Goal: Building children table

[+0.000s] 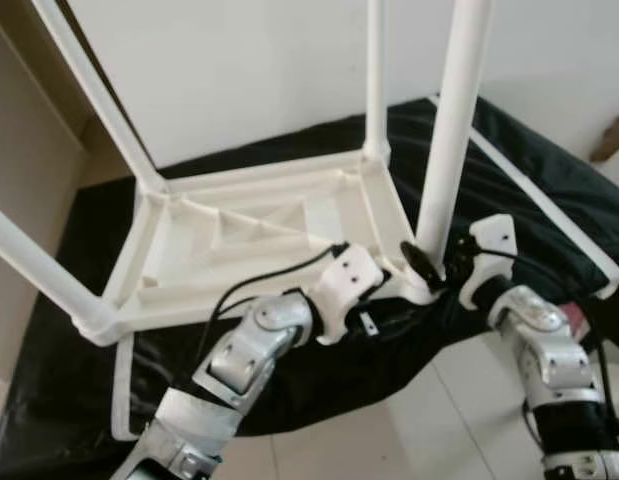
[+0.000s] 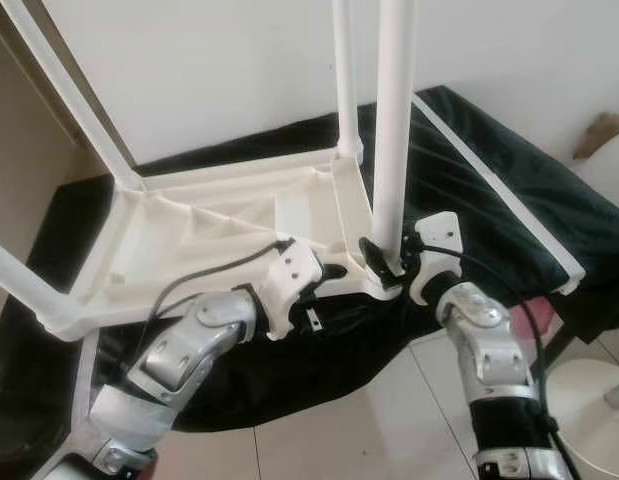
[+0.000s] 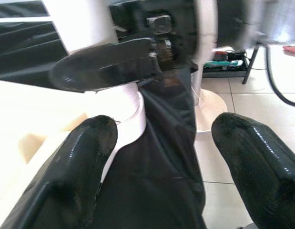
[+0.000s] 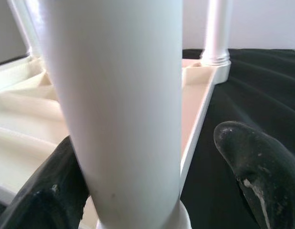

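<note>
Nearest to us, our left gripper is held beside the near corner of the upturned table top. Its fingers are spread wide and hold nothing; between them we see only the black cloth and, just past the fingertips, the round socket where a leg enters the corner.

Just beside it, our right gripper stands at the foot of the near leg. Its fingers are apart, one on each side of the leg, and we cannot tell if the pads press on it or only stand close.

Farther from the fingers, the table lies upside down on the black cloth over a raised work surface, with three more legs: the far leg by the wall, the back-left leg and the front-left leg.

We think the main risk is at the near leg. It is long and the fingers are only at its base, so if it is not fully seated a small side push can tilt it or pull it out of the socket. The cloth can also slide, and then the whole table top moves away from the fingers. Our two grippers are very close to each other, so they can collide, and the left wrist cable hangs near the rim and can catch on it.
</note>
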### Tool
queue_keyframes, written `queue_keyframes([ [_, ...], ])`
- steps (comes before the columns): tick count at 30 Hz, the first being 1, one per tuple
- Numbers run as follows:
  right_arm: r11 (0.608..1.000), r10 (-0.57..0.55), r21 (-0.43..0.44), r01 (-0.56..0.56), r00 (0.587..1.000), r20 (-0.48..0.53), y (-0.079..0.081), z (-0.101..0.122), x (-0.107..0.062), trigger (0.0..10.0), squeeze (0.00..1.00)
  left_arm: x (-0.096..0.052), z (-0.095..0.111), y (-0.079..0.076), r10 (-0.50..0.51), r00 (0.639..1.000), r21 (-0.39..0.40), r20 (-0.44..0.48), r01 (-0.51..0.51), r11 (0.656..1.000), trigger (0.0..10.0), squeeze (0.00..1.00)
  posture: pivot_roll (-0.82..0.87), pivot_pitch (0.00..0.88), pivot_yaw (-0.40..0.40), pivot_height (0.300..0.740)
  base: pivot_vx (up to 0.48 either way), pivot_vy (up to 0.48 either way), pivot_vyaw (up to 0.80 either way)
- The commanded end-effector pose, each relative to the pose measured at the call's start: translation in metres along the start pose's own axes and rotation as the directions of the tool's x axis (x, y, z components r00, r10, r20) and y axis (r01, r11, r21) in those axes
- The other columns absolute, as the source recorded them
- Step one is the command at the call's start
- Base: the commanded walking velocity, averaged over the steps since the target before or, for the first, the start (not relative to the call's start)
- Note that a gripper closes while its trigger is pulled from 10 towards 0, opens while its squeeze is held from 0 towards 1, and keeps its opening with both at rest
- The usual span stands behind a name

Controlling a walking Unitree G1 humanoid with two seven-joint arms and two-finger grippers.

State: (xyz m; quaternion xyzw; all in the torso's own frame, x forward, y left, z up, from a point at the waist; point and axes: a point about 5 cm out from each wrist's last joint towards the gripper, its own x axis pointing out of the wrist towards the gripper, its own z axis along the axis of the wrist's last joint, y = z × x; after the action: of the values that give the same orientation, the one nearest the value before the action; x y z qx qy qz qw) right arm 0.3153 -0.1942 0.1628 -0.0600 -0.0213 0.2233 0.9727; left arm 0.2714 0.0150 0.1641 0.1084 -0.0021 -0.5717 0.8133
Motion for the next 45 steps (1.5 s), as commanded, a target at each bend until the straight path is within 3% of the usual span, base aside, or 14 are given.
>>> queue_keyframes([
  [1, 0.999, 0.054, 0.003, -0.054, 0.999, -0.007, 0.001, 0.000, 0.005, 10.0, 0.00, -0.002, -0.004, -0.008, -0.124, 0.992, -0.005, -0.023, 0.124, 0.992, 10.0, 0.00, -0.17, 0.000, 0.126, 0.740, 0.000, 0.000, 0.00],
  [4, 0.996, 0.086, -0.018, -0.087, 0.996, -0.012, -0.001, 0.001, 0.012, 10.0, 0.00, -0.002, -0.005, -0.009, -0.127, 0.992, -0.003, -0.027, 0.127, 0.992, 10.0, 0.00, -0.16, 0.000, 0.122, 0.740, 0.000, 0.000, 0.00],
  [5, 0.995, 0.097, -0.024, -0.097, 0.995, -0.013, -0.001, 0.002, 0.016, 6.8, 0.00, -0.002, -0.005, -0.008, -0.125, 0.992, -0.002, -0.028, 0.125, 0.992, 10.0, 0.00, -0.15, 0.000, 0.119, 0.740, 0.000, 0.000, 0.00],
  [7, 0.994, 0.104, -0.027, -0.104, 0.995, -0.014, -0.001, 0.002, 0.018, 6.8, 0.00, -0.003, -0.005, -0.007, -0.123, 0.992, -0.001, -0.029, 0.123, 0.992, 10.0, 0.00, -0.15, 0.000, 0.119, 0.740, 0.000, 0.000, 0.00],
  [8, 0.994, 0.104, -0.025, -0.104, 0.995, -0.012, 0.000, 0.003, 0.021, 0.0, 0.00, -0.003, -0.005, -0.007, -0.119, 0.992, 0.002, -0.032, 0.119, 0.993, 10.0, 0.00, -0.15, 0.000, 0.117, 0.740, 0.000, 0.000, 0.00],
  [23, 0.996, 0.080, -0.031, -0.084, 0.990, -0.113, -0.003, -0.020, 0.017, 0.0, 0.00, -0.006, -0.005, -0.007, -0.107, 0.993, 0.009, -0.042, 0.107, 0.994, 10.0, 0.00, -0.14, 0.000, 0.123, 0.740, 0.000, 0.000, 0.00],
  [24, 0.999, 0.038, -0.033, -0.043, 0.990, -0.133, -0.006, -0.023, 0.017, 10.0, 0.00, -0.006, -0.005, -0.006, -0.103, 0.994, 0.010, -0.043, 0.103, 0.995, 10.0, 0.00, -0.14, 0.000, 0.123, 0.740, 0.000, 0.000, 0.00],
  [35, 0.985, -0.169, 0.001, 0.171, 0.976, -0.136, -0.007, -0.027, 0.017, 10.0, 0.00, -0.004, -0.006, -0.003, -0.069, 0.997, 0.004, -0.032, 0.069, 0.998, 10.0, 0.00, -0.16, 0.000, 0.130, 0.740, 0.000, 0.000, 0.00],
  [38, 0.959, -0.281, -0.009, 0.283, 0.950, -0.135, 0.006, -0.031, 0.015, 10.0, 0.00, -0.005, -0.010, -0.002, -0.057, 0.997, 0.004, -0.053, 0.057, 0.998, 10.0, 0.00, -0.16, 0.000, 0.140, 0.740, 0.000, 0.000, 0.00],
  [41, 0.951, -0.308, -0.009, 0.309, 0.942, -0.131, 0.011, -0.033, 0.015, 10.0, 0.00, -0.005, -0.010, -0.002, -0.057, 0.997, 0.003, -0.058, 0.057, 0.998, 10.0, 0.00, -0.16, 0.000, 0.142, 0.740, 0.000, 0.000, 0.00],
  [42, 0.931, -0.358, 0.022, 0.364, 0.924, -0.134, 0.015, -0.037, 0.014, 10.0, 0.00, -0.006, -0.011, -0.002, -0.057, 0.997, 0.004, -0.060, 0.057, 0.998, 10.0, 0.00, -0.16, 0.000, 0.146, 0.740, 0.000, 0.000, 0.00],
  [43, 0.848, -0.507, 0.081, 0.524, 0.846, -0.166, 0.023, -0.045, 0.009, 10.0, 0.00, -0.007, -0.010, -0.001, -0.057, 0.996, 0.004, -0.062, 0.057, 0.998, 10.0, 0.00, -0.15, 0.000, 0.149, 0.740, 0.000, 0.000, 0.00],
  [44, 0.848, -0.507, 0.081, 0.524, 0.846, -0.166, 0.023, -0.045, 0.009, 10.0, 0.00, -0.007, -0.010, -0.001, -0.057, 0.996, 0.004, -0.062, 0.057, 0.998, 10.0, 0.00, -0.15, 0.000, 0.149, 0.740, 0.000, 0.000, 0.00],
  [45, 0.813, -0.554, 0.093, 0.574, 0.813, -0.177, 0.024, -0.048, 0.007, 10.0, 0.00, -0.007, -0.010, 0.000, -0.055, 0.996, 0.004, -0.063, 0.056, 0.998, 10.0, 0.00, -0.15, 0.000, 0.149, 0.740, 0.000, 0.000, 0.00],
])
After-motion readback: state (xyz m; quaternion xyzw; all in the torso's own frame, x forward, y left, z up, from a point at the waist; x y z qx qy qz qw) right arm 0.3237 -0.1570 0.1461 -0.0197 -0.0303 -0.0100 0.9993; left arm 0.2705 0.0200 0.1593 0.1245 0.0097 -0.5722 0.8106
